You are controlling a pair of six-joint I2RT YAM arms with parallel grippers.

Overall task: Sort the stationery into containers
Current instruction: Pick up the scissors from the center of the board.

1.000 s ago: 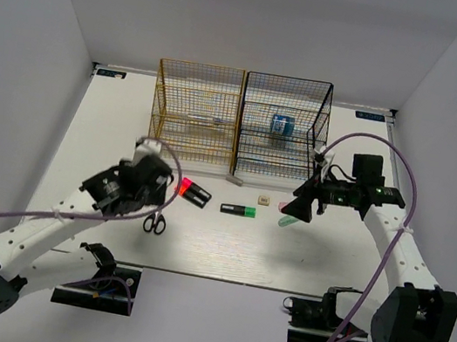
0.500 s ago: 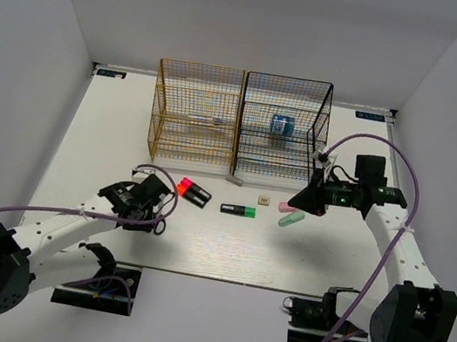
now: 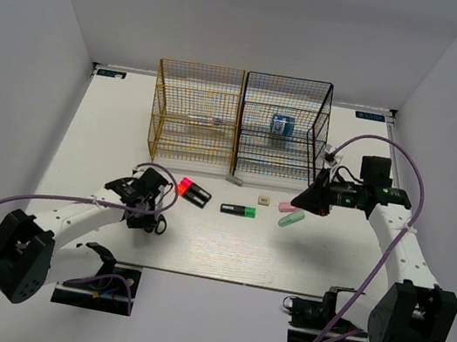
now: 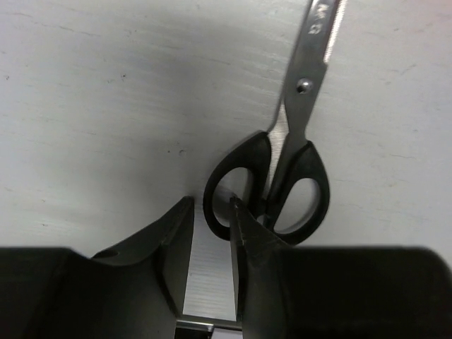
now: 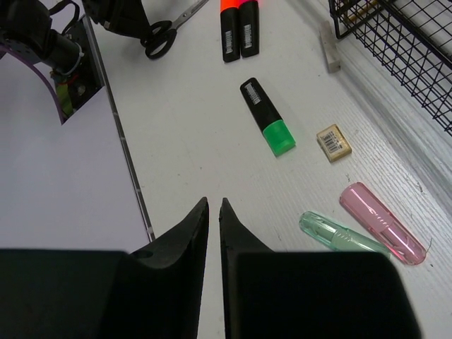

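Observation:
Black-handled scissors (image 4: 282, 176) (image 3: 154, 224) lie flat on the table. My left gripper (image 4: 210, 200) (image 3: 147, 210) is low over them, jaws closing on the rim of the left handle loop, right fingertip inside the loop. My right gripper (image 5: 213, 201) (image 3: 298, 205) hovers shut and empty above the table. Near it lie a mint piece (image 5: 339, 233) (image 3: 291, 220), a pink piece (image 5: 381, 222) and a beige cube (image 5: 333, 141) (image 3: 265, 200). A green-ended marker (image 3: 239, 211) and two red- and pink-ended markers (image 3: 193, 191) lie mid-table. The blue roll (image 3: 282, 125) sits in the black rack (image 3: 289, 80).
The yellow rack (image 3: 203, 66) stands left of the black one at the back and holds a thin pen-like item (image 3: 202, 119). A small grey stick (image 3: 234, 178) lies in front of where the racks meet. Purple cables loop off both arms.
My left gripper came down onto the scissors and narrowed around the handle loop. My right gripper went from wide open to shut and lifted slightly away from the mint piece.

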